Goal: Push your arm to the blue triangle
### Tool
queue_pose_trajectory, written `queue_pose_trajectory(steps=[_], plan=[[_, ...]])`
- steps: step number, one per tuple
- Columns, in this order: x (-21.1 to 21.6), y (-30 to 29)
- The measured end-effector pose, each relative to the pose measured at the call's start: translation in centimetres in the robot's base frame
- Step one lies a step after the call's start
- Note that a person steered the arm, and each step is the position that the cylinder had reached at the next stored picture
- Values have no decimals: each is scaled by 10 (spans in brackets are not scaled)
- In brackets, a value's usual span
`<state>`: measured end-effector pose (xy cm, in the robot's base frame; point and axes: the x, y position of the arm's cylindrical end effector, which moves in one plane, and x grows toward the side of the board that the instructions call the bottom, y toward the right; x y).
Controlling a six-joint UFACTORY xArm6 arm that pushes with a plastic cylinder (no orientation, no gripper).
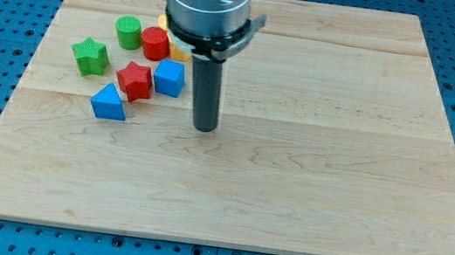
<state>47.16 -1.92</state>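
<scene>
The blue triangle (108, 101) lies on the wooden board (309, 174) at the view's left, below and left of a red star (135, 79). My tip (204, 128) rests on the board well to the right of the blue triangle, with bare wood between them. A blue cube (169, 77) sits just up and left of the rod. The rod hangs from a grey cylindrical mount (206, 1) at the view's top.
A green star (90, 56), a green cylinder (128, 32) and a red cylinder (155, 43) lie above the triangle. A yellow block (177, 52) is partly hidden behind the arm's mount. Blue pegboard surrounds the board.
</scene>
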Motion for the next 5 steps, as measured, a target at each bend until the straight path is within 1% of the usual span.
queue_pose_trajectory(steps=[1,2,3,4,5], plan=[[2,43],[3,60],[47,55],[97,-7],[97,-139]])
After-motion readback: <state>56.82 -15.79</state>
